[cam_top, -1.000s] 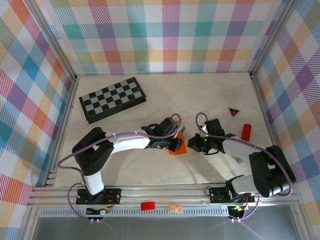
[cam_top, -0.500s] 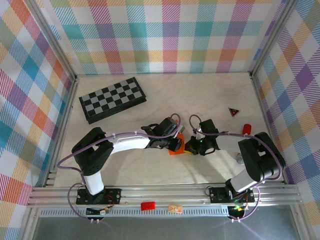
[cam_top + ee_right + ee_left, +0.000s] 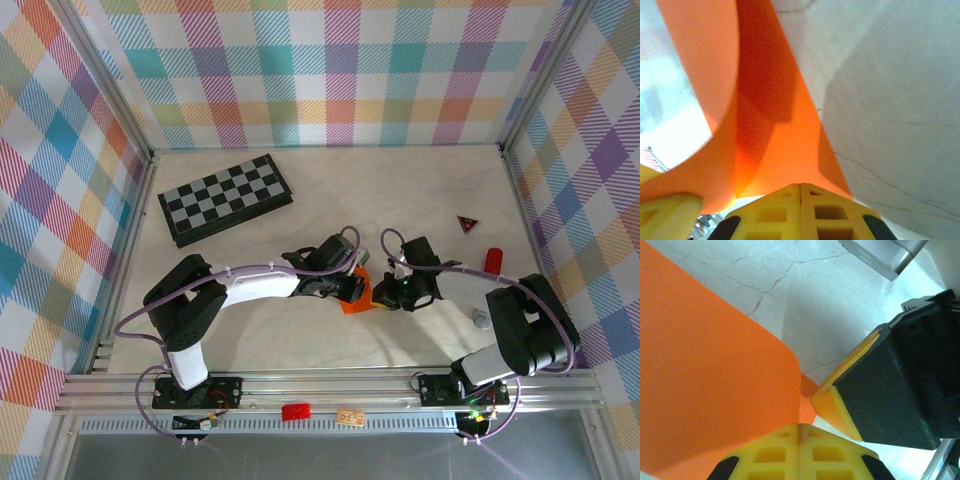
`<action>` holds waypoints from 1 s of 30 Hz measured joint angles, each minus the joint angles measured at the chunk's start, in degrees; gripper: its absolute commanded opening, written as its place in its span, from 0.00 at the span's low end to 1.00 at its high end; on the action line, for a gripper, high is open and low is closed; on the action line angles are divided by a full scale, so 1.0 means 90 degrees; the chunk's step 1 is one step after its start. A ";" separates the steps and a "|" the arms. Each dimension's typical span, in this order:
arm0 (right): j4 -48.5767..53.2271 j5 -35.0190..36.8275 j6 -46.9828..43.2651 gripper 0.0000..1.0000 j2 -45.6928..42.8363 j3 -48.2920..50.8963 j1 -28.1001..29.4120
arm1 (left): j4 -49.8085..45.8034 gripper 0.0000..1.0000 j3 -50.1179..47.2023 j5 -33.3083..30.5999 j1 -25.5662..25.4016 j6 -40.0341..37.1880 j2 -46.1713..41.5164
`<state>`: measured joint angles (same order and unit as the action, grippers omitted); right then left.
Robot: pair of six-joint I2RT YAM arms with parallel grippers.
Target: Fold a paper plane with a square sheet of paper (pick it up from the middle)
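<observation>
The square sheet of paper (image 3: 357, 302) is bright orange and lies bent at the middle of the table, between my two grippers. My left gripper (image 3: 354, 289) comes in from the left and is shut on the paper's edge. In the left wrist view the orange sheet (image 3: 705, 390) runs into the seam of the shut left gripper (image 3: 800, 428), and the right gripper's yellow fingertip (image 3: 837, 405) almost touches it. My right gripper (image 3: 381, 294) is shut on the opposite side. In the right wrist view the curled paper (image 3: 775, 130) rises from the shut left gripper.
A black-and-grey checkerboard (image 3: 225, 198) lies at the back left. A small dark red triangle (image 3: 467, 224) and a red cylinder (image 3: 492, 260) sit at the right near the wall. Plaid walls close three sides, and the rail (image 3: 330, 385) runs along the front.
My right gripper has moved left up to the paper and closed in beside the left gripper. The left gripper has stayed on the paper.
</observation>
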<state>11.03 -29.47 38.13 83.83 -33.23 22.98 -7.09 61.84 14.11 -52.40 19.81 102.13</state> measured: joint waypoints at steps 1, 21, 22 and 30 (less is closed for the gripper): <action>-0.0090 -0.0019 0.0046 0.05 0.0000 0.0000 0.0000 | 0.0017 0.02 -0.0022 0.0000 0.0000 0.0015 0.0000; -0.1030 -0.0126 0.0498 0.04 0.0665 0.0061 0.0000 | 0.0185 0.03 -0.0318 0.0000 0.0138 0.0046 -0.0063; -0.1032 -0.0129 0.0498 0.04 0.0665 0.0061 0.0000 | 0.0226 0.03 -0.0355 0.0000 0.0175 0.0061 -0.0063; -0.1032 -0.0129 0.0498 0.04 0.0665 0.0061 0.0000 | 0.0330 0.03 -0.0525 -0.0010 0.0274 0.0087 -0.0063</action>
<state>1.74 -30.63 42.61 89.82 -32.69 22.98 -4.12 57.12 14.02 -49.93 20.60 101.56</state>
